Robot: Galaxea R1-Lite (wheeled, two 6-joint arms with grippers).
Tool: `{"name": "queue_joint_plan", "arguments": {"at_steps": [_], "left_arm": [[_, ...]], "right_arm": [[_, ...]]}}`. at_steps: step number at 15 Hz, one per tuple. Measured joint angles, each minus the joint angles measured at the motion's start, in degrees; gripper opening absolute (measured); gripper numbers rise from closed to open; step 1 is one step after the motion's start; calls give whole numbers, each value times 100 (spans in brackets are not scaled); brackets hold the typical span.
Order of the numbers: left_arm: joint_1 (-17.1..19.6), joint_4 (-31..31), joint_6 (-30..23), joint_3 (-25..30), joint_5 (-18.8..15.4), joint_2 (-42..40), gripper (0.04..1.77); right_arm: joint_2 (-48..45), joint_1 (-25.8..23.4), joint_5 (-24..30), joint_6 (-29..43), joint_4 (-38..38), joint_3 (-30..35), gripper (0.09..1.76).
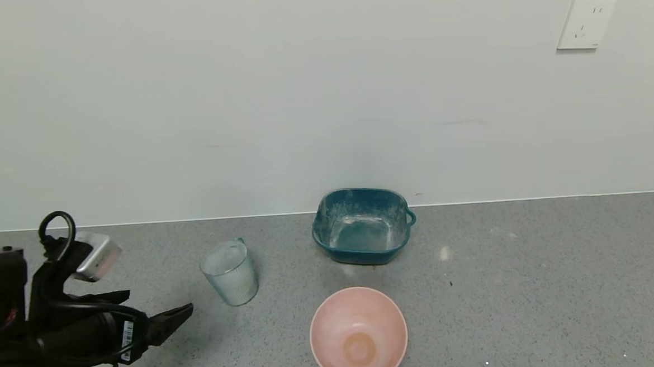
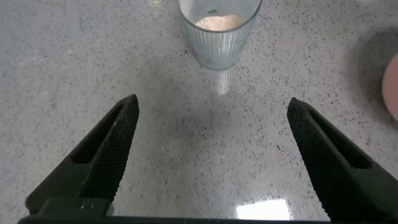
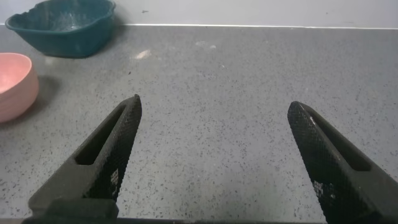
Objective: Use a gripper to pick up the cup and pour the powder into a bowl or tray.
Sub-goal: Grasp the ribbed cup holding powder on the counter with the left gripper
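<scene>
The left pincer (image 1: 169, 320) gaped wide and empty, near the cup (image 1: 230, 272); a careless approach risked toppling it, spilling powder (image 2: 217, 22).

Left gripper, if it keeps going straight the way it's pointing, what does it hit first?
Most likely the small clear ribbed cup holding pale powder. The open black left gripper points at it across bare grey speckled countertop, nothing between them.

Plain white wall (image 1: 277, 96) behind grey speckled countertop (image 1: 534, 284); white power socket (image 1: 585, 23) upper right on wall.
</scene>
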Motion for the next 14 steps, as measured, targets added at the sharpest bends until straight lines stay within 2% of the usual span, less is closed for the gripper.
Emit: {"name": "queue_joint_plan", "arguments": {"at_steps": [5,10,14], "left_arm": [[-234,-1807,-50,642,40,1200,172],[-315,-3377,-74,1119,40,2266,172],[-325,-5411,-113,1441,90,3344,172]], "right_arm": [[0,0,5,-1,0,0,171],[0,0,2,-1,0,0,171],[0,0,5,-1,0,0,171]]}}
